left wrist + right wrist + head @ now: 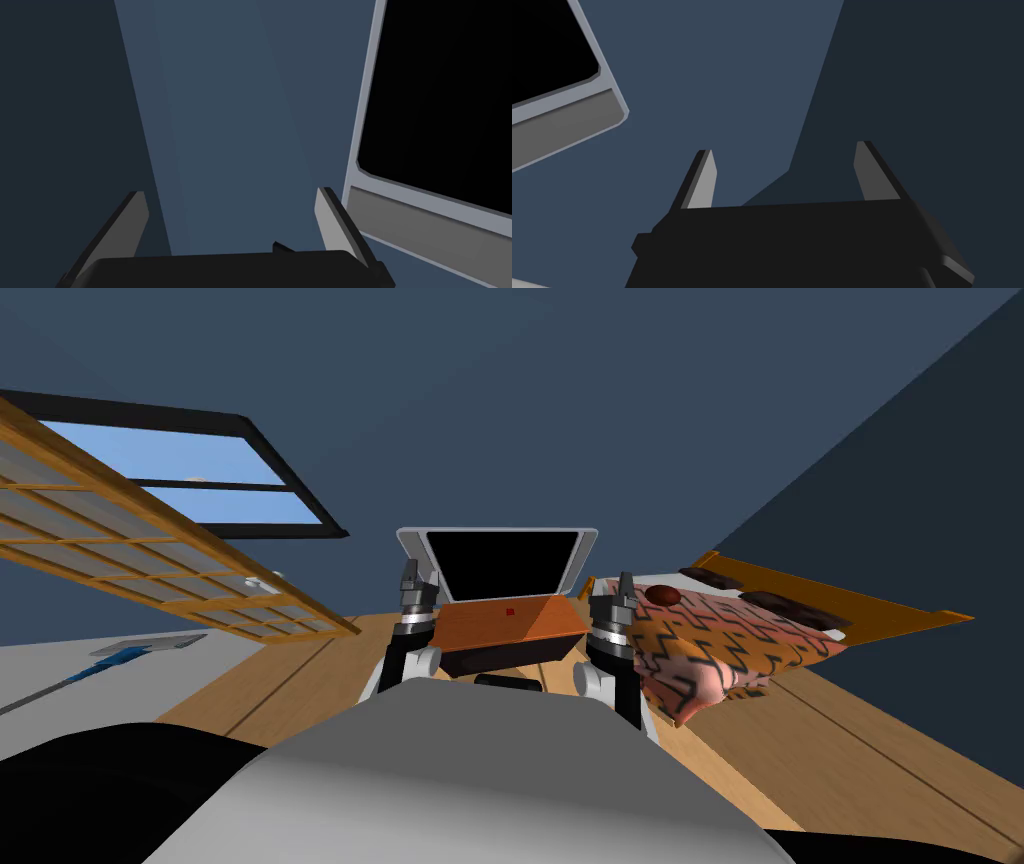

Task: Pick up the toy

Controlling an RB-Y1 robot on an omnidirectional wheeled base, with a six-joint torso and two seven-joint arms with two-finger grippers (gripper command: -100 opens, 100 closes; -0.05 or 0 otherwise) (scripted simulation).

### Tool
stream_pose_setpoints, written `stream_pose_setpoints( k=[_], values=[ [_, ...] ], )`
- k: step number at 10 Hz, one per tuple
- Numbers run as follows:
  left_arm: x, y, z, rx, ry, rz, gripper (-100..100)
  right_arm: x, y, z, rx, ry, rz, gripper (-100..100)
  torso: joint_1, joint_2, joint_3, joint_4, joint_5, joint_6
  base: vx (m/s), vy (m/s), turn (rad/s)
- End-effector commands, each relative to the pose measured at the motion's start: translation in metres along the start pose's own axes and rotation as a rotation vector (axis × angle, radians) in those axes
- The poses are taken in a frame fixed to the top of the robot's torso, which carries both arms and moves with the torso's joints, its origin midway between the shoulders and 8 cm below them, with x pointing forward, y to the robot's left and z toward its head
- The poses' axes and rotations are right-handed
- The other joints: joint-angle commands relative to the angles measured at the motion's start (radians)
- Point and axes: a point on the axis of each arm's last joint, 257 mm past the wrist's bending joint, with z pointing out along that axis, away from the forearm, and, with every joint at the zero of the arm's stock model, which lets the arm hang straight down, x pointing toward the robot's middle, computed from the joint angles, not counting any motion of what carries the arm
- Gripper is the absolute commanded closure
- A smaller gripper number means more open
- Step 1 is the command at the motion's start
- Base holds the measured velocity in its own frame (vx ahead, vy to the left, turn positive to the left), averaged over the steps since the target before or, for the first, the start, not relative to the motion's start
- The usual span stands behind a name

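Toy [510, 611], red speck atop the orange stand [475, 630], shows no readable axis; left tool [231, 192] and right tool [785, 148] gape empty.

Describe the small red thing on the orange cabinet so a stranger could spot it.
Find the grey-framed black screen; an orange cabinet stands before it. Near the middle of its top sits a small red thing, the only item there, far smaller than the dark oval on the bed.
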Motion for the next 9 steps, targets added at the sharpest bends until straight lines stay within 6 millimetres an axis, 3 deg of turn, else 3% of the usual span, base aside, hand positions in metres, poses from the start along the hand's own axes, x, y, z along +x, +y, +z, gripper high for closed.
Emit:
stream_pose_setpoints(
  k=[1,5,6,9],
  values=[
    [0.001,0.014,-0.003,-0.04,0.025,-0.003,-100,0.0,0.0,0.0,0.0,0.0,0.0,0,0.0,0.0,0.0,0.0,0.0,0.0,-0.001,-0.015,-0.165],
    [0.0,0.065,-0.017,-0.187,0.075,-0.025,-100,0.0,0.0,0.0,0.0,0.0,0.0,0,-0.002,0.0,0.0,0.0,0.0,0.0,-0.002,-0.03,-0.232],
    [0.0,0.065,-0.017,-0.187,0.075,-0.025,-100,0.0,0.0,0.0,0.0,0.0,0.0,0,-0.002,0.0,0.0,0.0,0.0,0.0,-0.001,-0.02,-0.086],
    [-0.008,0.12,-0.039,-0.352,0.102,-0.053,-100,0.0,0.0,0.0,0.0,0.0,0.0,0,-0.002,0.0,0.0,0.0,0.0,0.0,0.007,-0.039,-0.276]
  ],
)
